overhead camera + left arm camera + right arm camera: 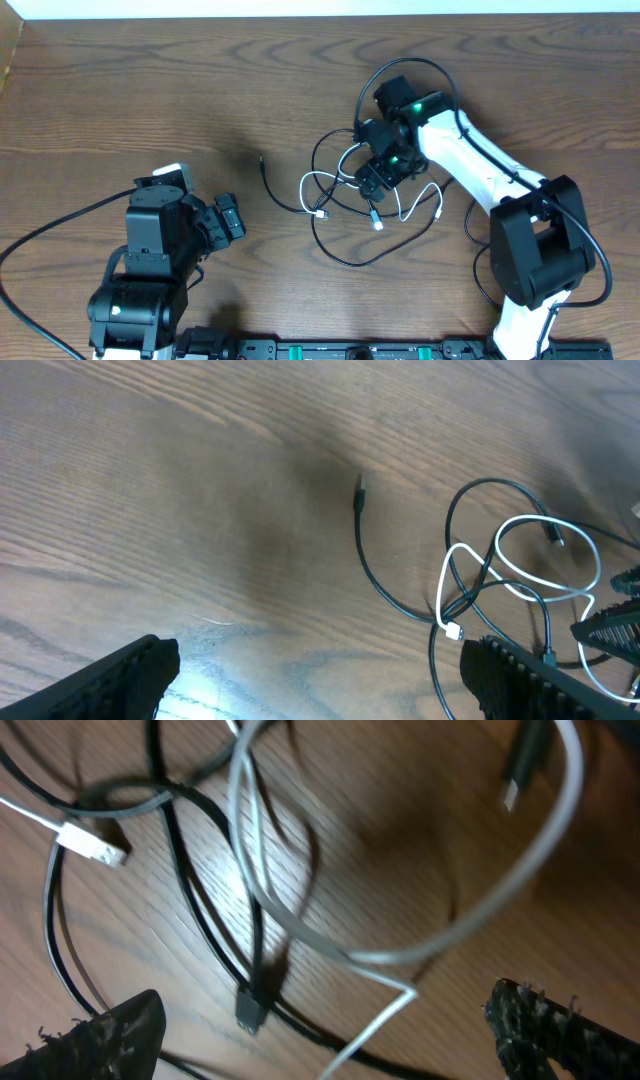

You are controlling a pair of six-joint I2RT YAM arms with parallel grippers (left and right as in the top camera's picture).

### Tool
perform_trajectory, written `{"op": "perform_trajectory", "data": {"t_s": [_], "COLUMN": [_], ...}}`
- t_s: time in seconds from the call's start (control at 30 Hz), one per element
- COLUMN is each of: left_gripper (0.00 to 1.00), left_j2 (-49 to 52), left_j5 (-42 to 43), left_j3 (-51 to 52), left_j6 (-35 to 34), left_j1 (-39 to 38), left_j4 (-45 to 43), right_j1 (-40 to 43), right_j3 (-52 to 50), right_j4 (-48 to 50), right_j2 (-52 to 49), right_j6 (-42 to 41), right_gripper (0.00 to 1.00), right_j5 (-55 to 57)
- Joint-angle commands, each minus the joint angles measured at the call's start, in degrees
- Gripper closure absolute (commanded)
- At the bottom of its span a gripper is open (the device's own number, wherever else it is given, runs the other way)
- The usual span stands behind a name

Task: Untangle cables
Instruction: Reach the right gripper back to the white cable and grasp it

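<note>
The cables (345,200) lie in a loose tangle of black and white loops right of the table's middle. One black cable (372,570) runs out to the left and ends in a small plug (262,158). My right gripper (378,172) hovers open over the tangle. In the right wrist view a black plug (250,1010) and a bent white cable (400,955) lie on the wood between the spread fingers (560,1030), gripped by neither. My left gripper (228,217) stands open at the front left, apart from the cables, with bare wood between its fingers (120,680). A white plug (450,630) lies in the tangle.
The wooden table (150,90) runs to a pale edge at the back. Thick black arm leads (40,240) trail at the front left and loop behind the right arm (480,170). A rail (350,350) lines the front edge.
</note>
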State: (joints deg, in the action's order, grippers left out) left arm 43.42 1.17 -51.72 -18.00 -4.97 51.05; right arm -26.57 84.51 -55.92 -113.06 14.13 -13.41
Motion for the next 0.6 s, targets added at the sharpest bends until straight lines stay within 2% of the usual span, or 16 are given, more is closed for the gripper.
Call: {"op": "perform_trajectory", "data": {"t_s": [0.0, 0.17, 0.33, 0.57], "left_gripper": [0.04, 0.04, 0.04, 0.04], "left_j2": [0.6, 0.7, 0.7, 0.7], "left_j5": [-0.1, -0.1, -0.1, -0.1], "left_j3": [-1.0, -1.0, -1.0, -1.0], "left_j6": [0.3, 0.3, 0.3, 0.3], "left_j1": [0.2, 0.2, 0.2, 0.2], "left_j4": [0.3, 0.3, 0.4, 0.6], "right_j1": [-1.5, -2.3, -2.3, -2.4], "right_j3": [0.0, 0.0, -0.9, -4.9], "right_j4": [1.4, 3.7, 6.3, 10.2], "right_j2": [-0.5, -0.5, -0.5, -0.5], "right_j6": [-1.4, -4.0, -8.3, -11.8], "right_gripper": [0.01, 0.03, 0.11, 0.12], "right_j5": [0.2, 0.2, 0.7, 1.1]}}
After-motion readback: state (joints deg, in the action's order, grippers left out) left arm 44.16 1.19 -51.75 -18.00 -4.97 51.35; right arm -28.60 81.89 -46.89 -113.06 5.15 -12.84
